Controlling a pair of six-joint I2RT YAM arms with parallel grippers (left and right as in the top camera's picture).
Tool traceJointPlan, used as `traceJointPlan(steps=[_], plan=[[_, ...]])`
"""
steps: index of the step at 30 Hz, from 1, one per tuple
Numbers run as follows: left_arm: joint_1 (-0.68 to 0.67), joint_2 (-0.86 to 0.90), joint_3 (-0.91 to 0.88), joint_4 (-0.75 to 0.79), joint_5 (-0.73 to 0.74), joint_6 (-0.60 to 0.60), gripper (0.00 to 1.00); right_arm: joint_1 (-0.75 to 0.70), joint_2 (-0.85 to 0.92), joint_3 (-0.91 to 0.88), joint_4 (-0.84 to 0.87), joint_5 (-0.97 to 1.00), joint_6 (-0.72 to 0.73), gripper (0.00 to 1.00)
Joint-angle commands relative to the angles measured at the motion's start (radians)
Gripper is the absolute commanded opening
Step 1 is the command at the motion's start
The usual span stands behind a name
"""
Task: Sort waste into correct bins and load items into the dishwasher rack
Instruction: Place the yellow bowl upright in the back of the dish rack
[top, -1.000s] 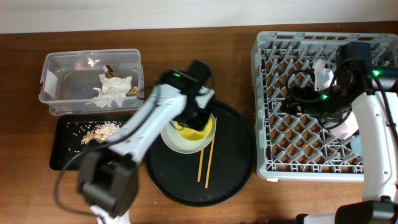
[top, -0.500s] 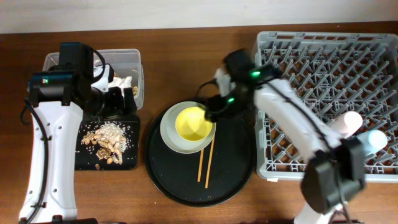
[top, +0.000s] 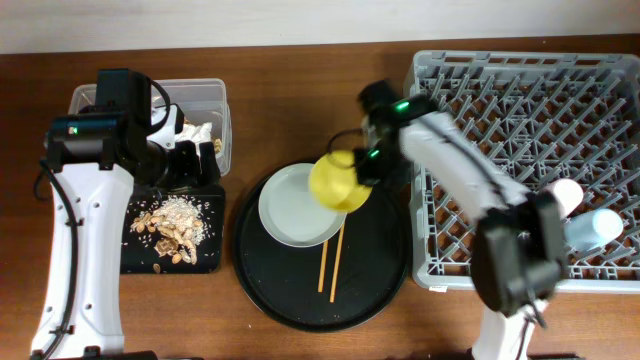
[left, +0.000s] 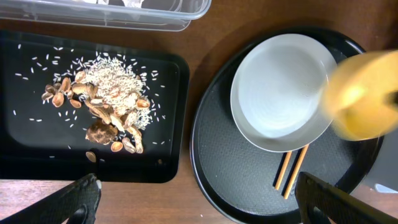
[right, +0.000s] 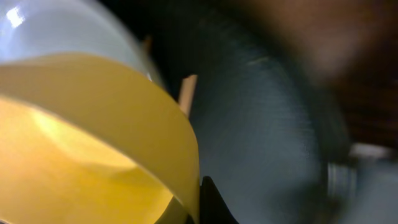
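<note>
Two robot arms work at a brown wooden table (top: 300, 75). The right gripper (top: 366, 166) is clamped on the rim of the small yellow bowl (top: 338, 182). It holds the bowl tilted and lifted clear of everything below. In the right wrist view the bowl fills the left of the picture, blurred, with two dark fingertips (right: 208, 202) at its rim.

Just beneath the bowl, and near that gripper, the round pale grey plate (top: 290, 208) lies flat on a large round black tray (top: 385, 265). The pair of wooden chopsticks (top: 331, 258) lies on the same tray, one end tucked at the plate's edge. On the gripper's other side stands the large grey dishwasher rack (top: 520, 130). The right arm reaches out across the rack's near corner. A pink cup (top: 566, 194) and a light blue cup (top: 598, 228) sit in the rack's right half, well apart from the right gripper.

The left gripper (top: 193, 165) hangs with its fingers (left: 81, 202) spread wide and nothing between them. It hovers where the clear plastic tub (top: 95, 100) meets the shallow black rectangular tray (top: 205, 262). The crumpled white tissue (top: 200, 132) lies in the tub just beside this gripper. The brownish food bits (left: 102, 106), mixed with pale grains, are heaped in the tray below it.
</note>
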Motion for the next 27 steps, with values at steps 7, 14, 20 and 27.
traceJointPlan(steps=[7,14,20,27], plan=[[0.004,-0.008,0.008,0.0,-0.007,0.002,0.99,-0.489,-0.417,0.08,0.144,0.53,-0.071,0.04],[0.004,-0.008,0.008,0.0,-0.007,0.002,0.99,-0.663,-0.296,0.08,0.322,1.115,0.025,0.04],[0.003,-0.008,0.008,-0.001,-0.007,0.002,0.99,-0.668,-0.014,0.08,0.551,1.406,-0.174,0.04],[0.003,-0.008,0.008,-0.001,0.0,0.002,0.99,-0.66,0.172,0.079,0.541,1.315,-0.164,0.04]])
